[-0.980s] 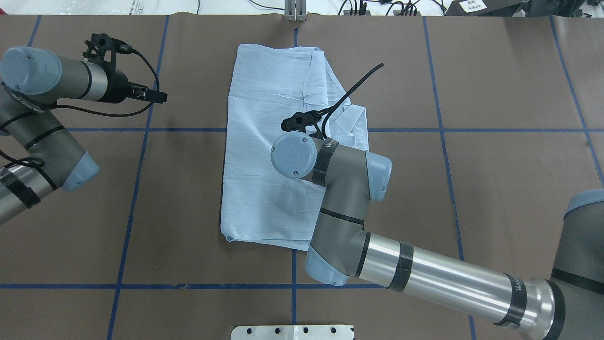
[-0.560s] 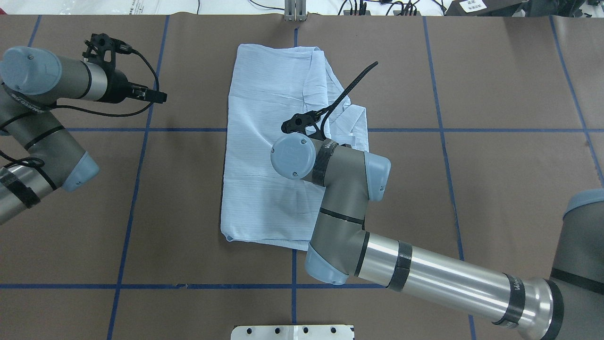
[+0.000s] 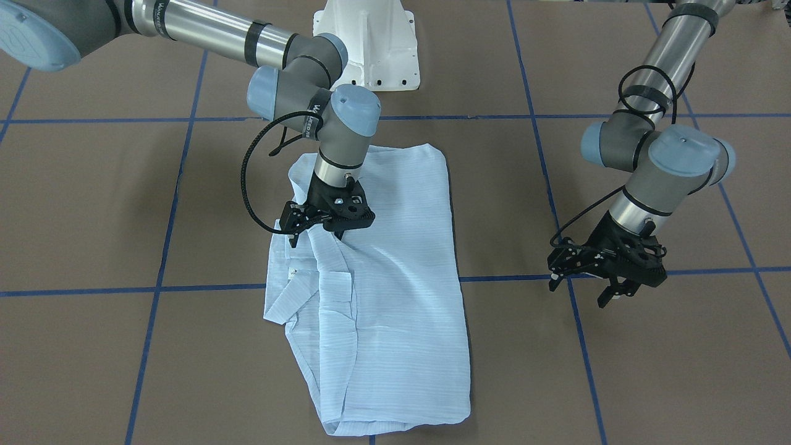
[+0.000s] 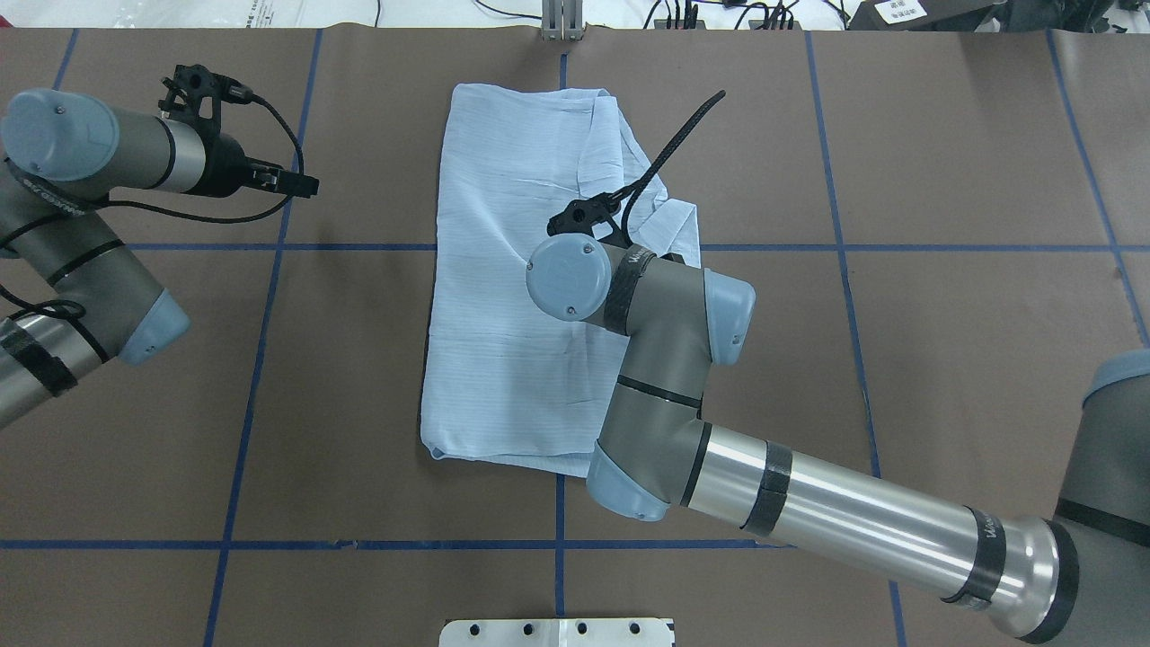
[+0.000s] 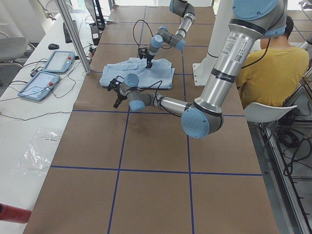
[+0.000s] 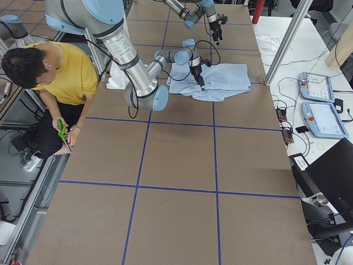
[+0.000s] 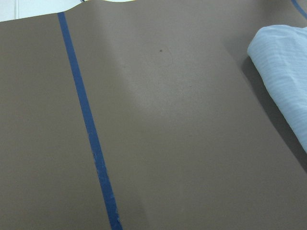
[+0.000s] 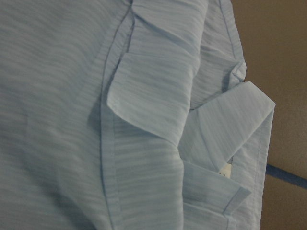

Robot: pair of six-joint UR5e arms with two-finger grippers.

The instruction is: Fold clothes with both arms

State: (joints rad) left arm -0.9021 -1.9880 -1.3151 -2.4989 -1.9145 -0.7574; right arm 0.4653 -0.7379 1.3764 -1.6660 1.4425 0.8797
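Shirt (image 3: 383, 290) lies mid-table, partly folded lengthwise, cuff flaps loose at one edge. Right gripper (image 3: 327, 217) hovers low over those flaps, likely to tuck them; jaws wide open. Left gripper (image 3: 609, 269) parked aside over bare table (image 3: 680, 371), fingers apart, empty.

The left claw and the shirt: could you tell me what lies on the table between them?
Only bare brown table crossed by blue tape lines, as the overhead view shows; the left claw is apart from the shirt.

Pale blue pinstriped shirt (image 4: 512, 270) lies on a brown table (image 4: 943, 314) gridded with blue tape (image 4: 252, 359).
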